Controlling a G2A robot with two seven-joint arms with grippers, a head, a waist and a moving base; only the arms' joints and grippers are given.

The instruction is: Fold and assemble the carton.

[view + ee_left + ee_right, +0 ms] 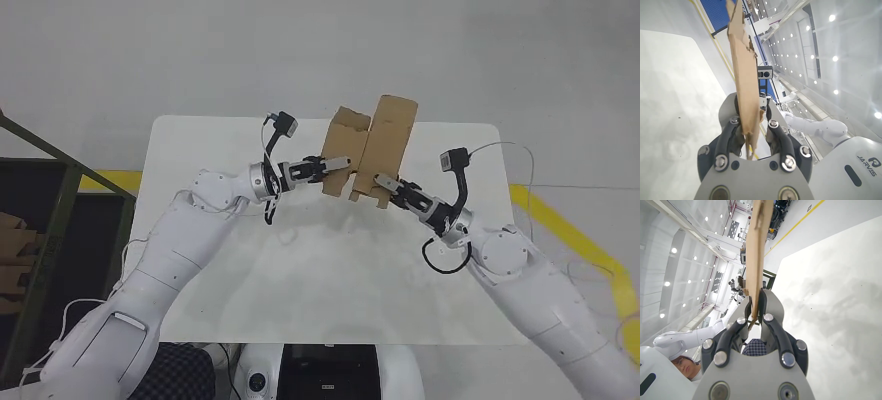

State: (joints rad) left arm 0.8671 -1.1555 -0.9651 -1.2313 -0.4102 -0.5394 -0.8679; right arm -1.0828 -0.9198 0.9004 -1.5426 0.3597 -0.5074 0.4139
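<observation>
A flattened brown carton [370, 140] hangs in the air over the far middle of the white table [300, 270], held by my right gripper alone. My left gripper [340, 163] is closing on one of its lower flaps from the left side. In the left wrist view the carton [744, 75] runs edge-on between the fingers of my left gripper [751, 113]. My right gripper [380, 184] is shut on the carton's lower right edge. The right wrist view has the carton [755, 256] pinched tight in my right gripper [754, 306]. The top edge looks torn and ragged.
A dark green rack [40, 200] with cardboard pieces [12, 245] stands off the table's left side. Yellow floor tape [560, 215] runs beyond the right edge. The near half of the table lies bare below the arms.
</observation>
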